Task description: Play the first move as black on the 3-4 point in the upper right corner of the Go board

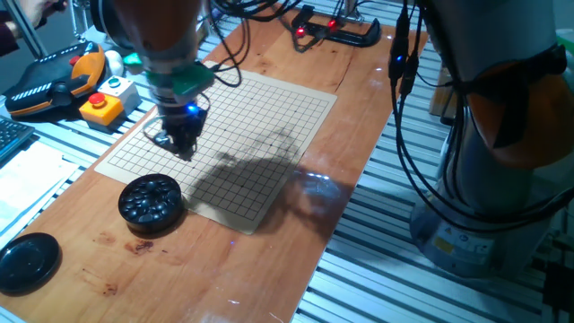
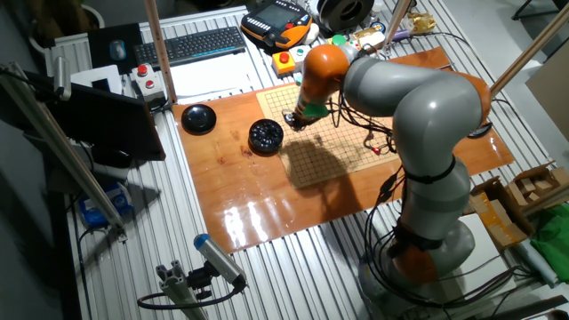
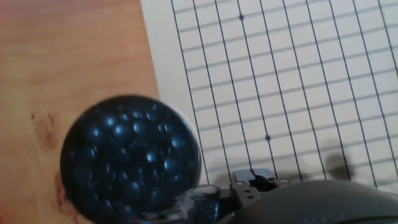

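Observation:
The Go board (image 1: 242, 135) lies bare on the wooden table, its grid filling the right of the hand view (image 3: 298, 81). My gripper (image 1: 184, 144) hangs low over the board's left part, near the edge closest to the bowl. In the other fixed view the gripper (image 2: 295, 118) is over the board's left corner. Its fingers look close together, but I cannot tell whether they are shut or hold a black stone. No single black stone shows on the board. I cannot pick out the 3-4 point among the crossings.
A round black bowl of stones (image 1: 151, 202) stands just off the board's near-left corner and also shows in the hand view (image 3: 130, 158). A plain black lid (image 1: 27, 262) lies further left. An orange button box (image 1: 100, 108) and pendant sit behind the board.

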Controlling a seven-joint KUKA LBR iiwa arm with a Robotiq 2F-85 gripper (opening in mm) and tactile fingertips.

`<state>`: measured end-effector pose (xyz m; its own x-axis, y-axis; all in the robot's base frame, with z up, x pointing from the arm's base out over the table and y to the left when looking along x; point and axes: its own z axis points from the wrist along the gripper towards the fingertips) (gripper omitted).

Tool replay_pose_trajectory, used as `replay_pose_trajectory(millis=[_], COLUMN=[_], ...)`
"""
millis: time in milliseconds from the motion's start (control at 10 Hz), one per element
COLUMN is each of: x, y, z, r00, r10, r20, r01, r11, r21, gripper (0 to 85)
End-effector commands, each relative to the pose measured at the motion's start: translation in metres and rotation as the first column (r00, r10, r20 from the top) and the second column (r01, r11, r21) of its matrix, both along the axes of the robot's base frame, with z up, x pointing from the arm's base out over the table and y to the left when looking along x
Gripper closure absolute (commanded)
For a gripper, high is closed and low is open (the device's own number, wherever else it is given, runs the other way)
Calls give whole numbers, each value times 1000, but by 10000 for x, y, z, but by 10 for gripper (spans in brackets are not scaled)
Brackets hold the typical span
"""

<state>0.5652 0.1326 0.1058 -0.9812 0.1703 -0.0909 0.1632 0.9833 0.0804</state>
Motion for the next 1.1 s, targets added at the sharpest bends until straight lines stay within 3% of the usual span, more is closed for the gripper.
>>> replay_pose_trajectory(millis=[0,400,500,700,800,1000], x=[-40,-184,-184,-184,-184,-184], y=[18,89,89,89,89,89], z=[3,-69,-69,-69,-69,-69], r00=[1000,999,1000,1000,1000,1000], r10=[0,36,26,4,1,12], r20=[-2,8,14,23,17,12], r01=[0,-36,-26,-3,0,-11], r11=[1000,999,1000,1000,999,999], r21=[2,-1,3,-25,-46,-49], gripper=[843,843,843,843,843,843])
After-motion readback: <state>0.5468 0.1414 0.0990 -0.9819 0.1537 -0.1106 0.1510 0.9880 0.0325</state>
